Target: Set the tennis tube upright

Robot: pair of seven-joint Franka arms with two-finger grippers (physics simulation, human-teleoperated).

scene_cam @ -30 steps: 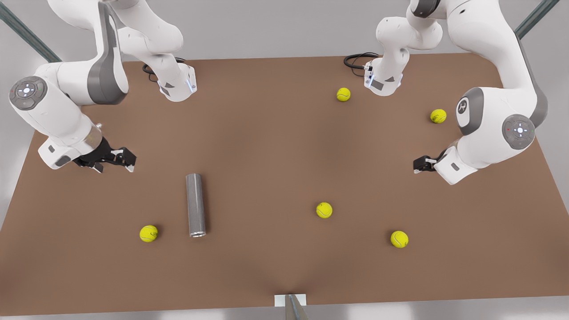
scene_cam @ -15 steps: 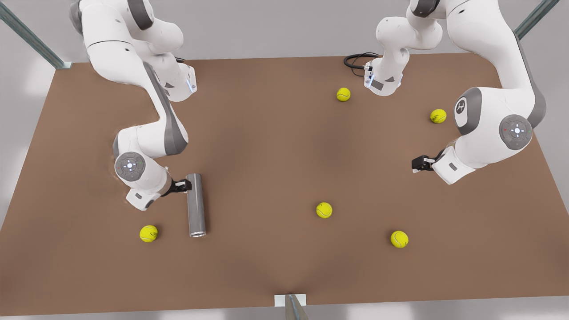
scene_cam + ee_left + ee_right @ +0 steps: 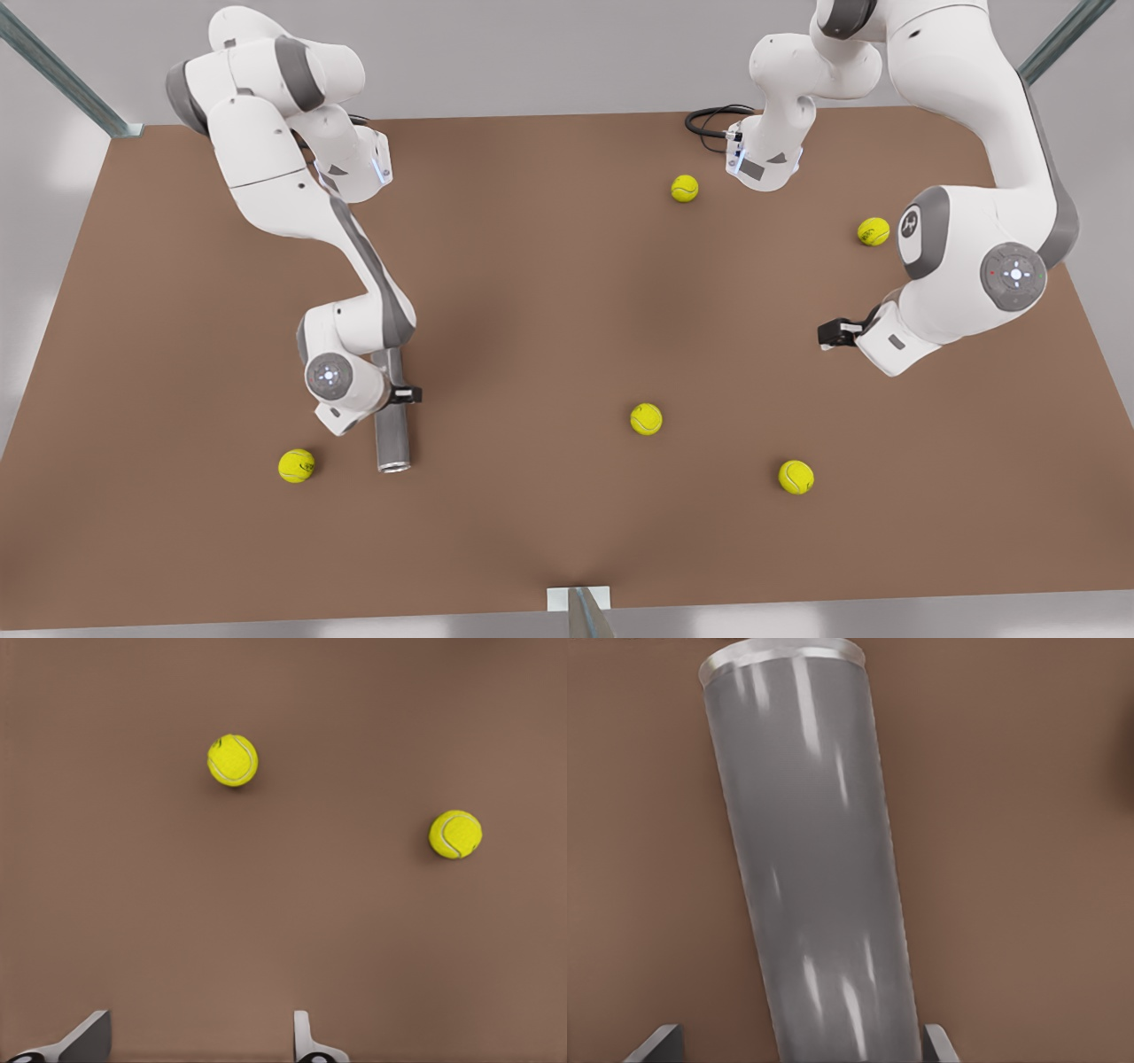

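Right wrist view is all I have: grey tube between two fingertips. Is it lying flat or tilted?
Observer: Flat. In the front view the tennis tube lies on the table, silvery rim toward the camera, with the right gripper about mid-length.
Operator: Any balls near it?
Observer: One tennis ball sits on the front view's left of the rim end, apart from the tube.
Operator: Left arm?
Observer: It waits. The left gripper is on the front view's right, fingers open.
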